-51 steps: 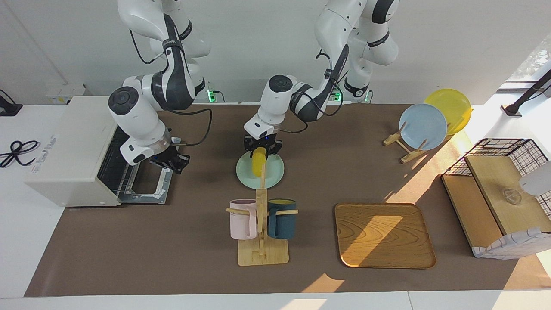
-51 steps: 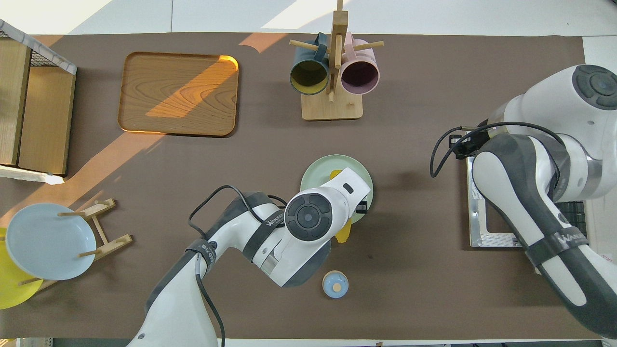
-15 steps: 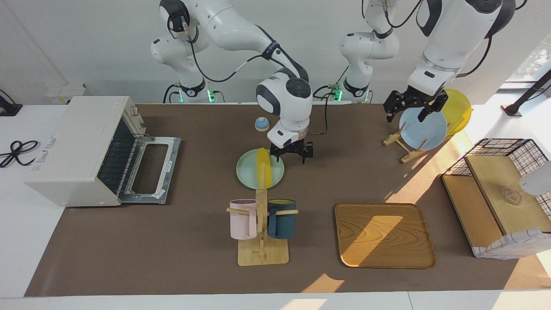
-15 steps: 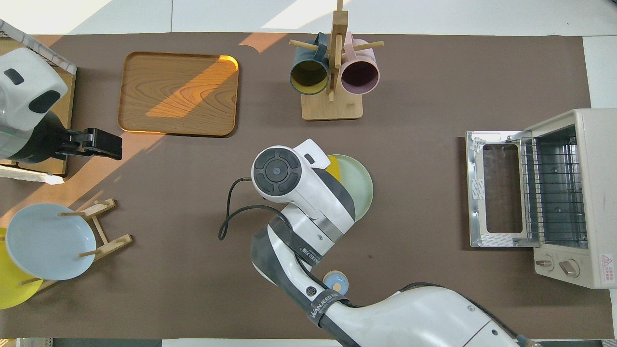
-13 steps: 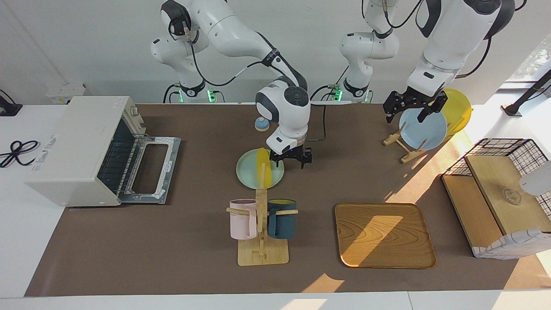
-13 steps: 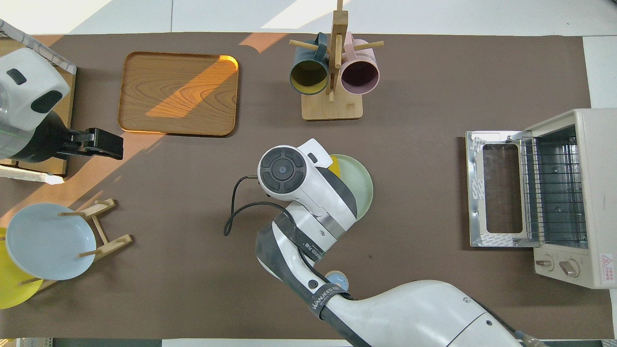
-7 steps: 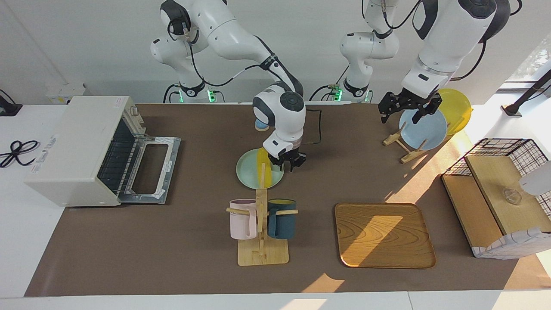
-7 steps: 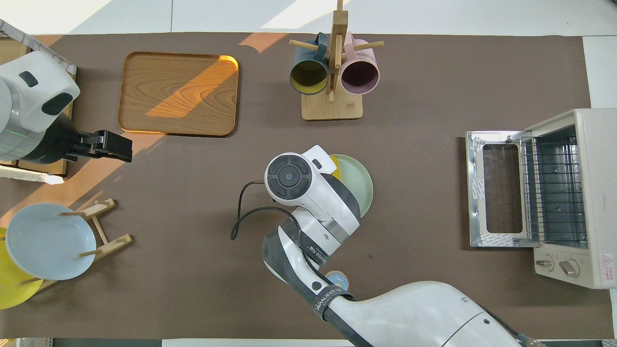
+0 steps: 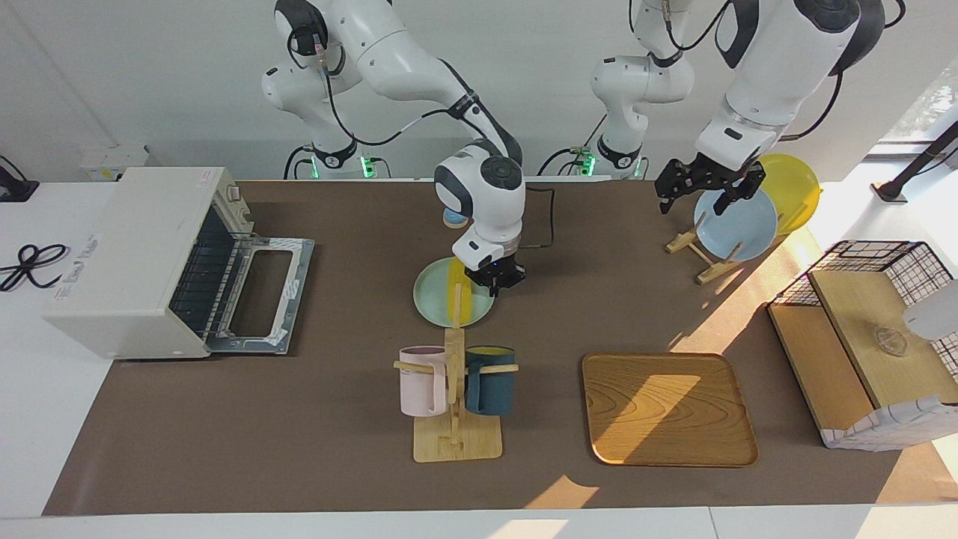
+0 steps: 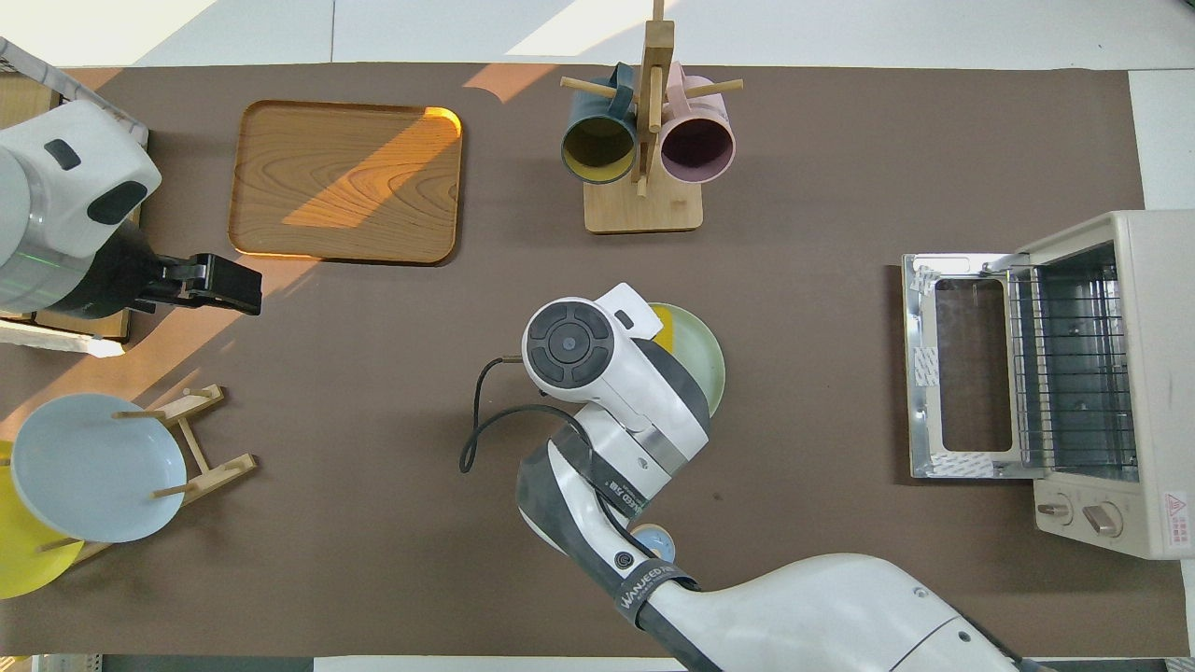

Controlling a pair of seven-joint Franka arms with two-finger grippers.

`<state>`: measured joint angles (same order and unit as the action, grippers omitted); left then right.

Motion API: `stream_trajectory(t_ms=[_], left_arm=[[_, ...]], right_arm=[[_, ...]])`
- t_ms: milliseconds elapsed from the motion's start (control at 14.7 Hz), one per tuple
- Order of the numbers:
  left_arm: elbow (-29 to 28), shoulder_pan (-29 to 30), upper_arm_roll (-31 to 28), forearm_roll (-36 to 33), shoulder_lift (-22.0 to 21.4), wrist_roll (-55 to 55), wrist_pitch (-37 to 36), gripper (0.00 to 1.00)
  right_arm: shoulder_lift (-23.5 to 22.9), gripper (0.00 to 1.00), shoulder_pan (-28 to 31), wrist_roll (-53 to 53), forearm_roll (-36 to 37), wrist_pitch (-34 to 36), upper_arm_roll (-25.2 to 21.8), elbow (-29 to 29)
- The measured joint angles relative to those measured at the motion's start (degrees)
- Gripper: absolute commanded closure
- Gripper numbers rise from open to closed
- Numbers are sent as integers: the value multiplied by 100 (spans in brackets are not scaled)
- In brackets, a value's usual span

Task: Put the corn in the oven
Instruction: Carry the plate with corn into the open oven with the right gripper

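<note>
Nearest the robots, left end effector (image 9: 707,187) raised over the blue plate (image 9: 737,223) on its wooden rack, fingers spread, gripping nothing. Mid-bench, right end effector (image 9: 494,281) lowered over the pale green plate (image 9: 430,296), just beside the corn (image 9: 456,296) lying there; released or clenched, cannot tell. At the right arm's end of the bench (image 9: 224,419), oven (image 9: 135,258) standing with door dropped open, rack bare. Farther out, mug rack (image 9: 454,397) and wooden tray (image 9: 666,408).
</note>
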<state>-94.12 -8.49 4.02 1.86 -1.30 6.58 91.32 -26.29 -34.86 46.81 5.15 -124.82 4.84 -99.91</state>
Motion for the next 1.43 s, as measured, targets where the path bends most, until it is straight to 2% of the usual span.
stream_trajectory(t_ms=[339,611,814,1086,1425], left_arm=[[0,9,-38,0,-3,1,3,0],[0,27,-57,0,-6,1,4,0],[0,27,-57,0,-6,1,4,0],[0,27,-57,0,-6,1,4,0],[0,28,-57,0,-6,1,4,0]], right_arm=[[31,100,121,-408,573,1597,-19,1041],[323,100,649,-1289,614,2334,-32,1159],[782,100,1329,-2018,618,2706,-41,930],[1401,100,2284,-3045,622,2769,-50,149],[1555,100,3378,-4004,622,2656,-56,-285]])
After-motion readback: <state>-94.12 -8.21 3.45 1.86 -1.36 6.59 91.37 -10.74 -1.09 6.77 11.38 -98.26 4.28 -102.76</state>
